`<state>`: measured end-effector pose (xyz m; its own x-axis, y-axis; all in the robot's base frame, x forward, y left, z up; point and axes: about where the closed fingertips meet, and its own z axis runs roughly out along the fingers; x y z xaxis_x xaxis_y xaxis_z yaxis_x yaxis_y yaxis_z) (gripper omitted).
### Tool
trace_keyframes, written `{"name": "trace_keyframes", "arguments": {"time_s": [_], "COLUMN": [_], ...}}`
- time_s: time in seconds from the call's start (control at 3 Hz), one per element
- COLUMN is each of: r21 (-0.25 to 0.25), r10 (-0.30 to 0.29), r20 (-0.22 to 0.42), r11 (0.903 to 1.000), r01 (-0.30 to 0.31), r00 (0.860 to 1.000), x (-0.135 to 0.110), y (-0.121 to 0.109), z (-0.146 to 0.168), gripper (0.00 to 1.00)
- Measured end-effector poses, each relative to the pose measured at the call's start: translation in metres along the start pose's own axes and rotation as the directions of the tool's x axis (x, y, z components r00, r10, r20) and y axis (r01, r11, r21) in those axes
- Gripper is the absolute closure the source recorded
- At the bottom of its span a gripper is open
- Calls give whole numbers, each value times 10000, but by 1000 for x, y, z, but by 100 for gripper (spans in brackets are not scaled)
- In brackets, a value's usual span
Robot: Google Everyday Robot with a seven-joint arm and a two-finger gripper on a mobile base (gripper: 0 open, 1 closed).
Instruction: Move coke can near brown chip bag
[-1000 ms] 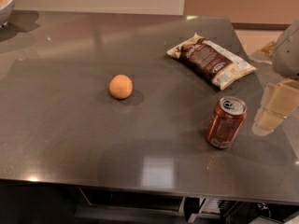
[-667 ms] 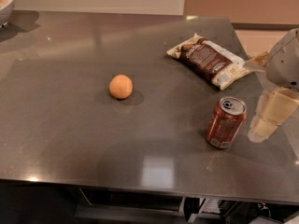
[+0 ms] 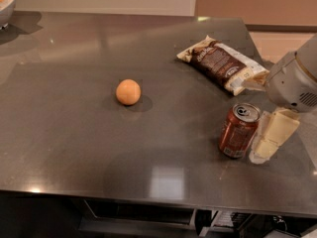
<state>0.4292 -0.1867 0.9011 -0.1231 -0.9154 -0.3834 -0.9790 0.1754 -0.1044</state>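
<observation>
The coke can (image 3: 238,130) stands upright on the dark table near the front right. The brown chip bag (image 3: 223,64) lies flat behind it, a short gap away. My gripper (image 3: 262,119) comes in from the right edge and is open and empty. One cream finger (image 3: 271,134) hangs just right of the can, close to its side. The other pale fingertip (image 3: 251,84) reaches over the bag's near right corner. The can sits beside the open jaws, not clamped.
An orange fruit (image 3: 128,91) sits mid-table to the left. A bowl (image 3: 7,8) holding more fruit is at the far left corner. The table's front edge (image 3: 158,197) runs close below the can, and its right edge is under my arm.
My gripper has moved left, closer to the can; the lower finger now stands right beside it. The can, bag and fruit have not moved.
</observation>
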Motion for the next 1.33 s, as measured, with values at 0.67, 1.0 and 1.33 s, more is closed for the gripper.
{"name": "trace_keyframes", "arguments": {"time_s": [0.67,1.0,1.33], "r21": [-324,-122,401], "r10": [-169,-81,287], "r20": [376,354,266], "r11": [9993,9999,9988], "r01": [181,85,-297], "r00": [9991,9993,9992], "x": [-7,-7,-4], "y": [7,2,-18], "z": [12,8,-2], "gripper": [40,64,87]}}
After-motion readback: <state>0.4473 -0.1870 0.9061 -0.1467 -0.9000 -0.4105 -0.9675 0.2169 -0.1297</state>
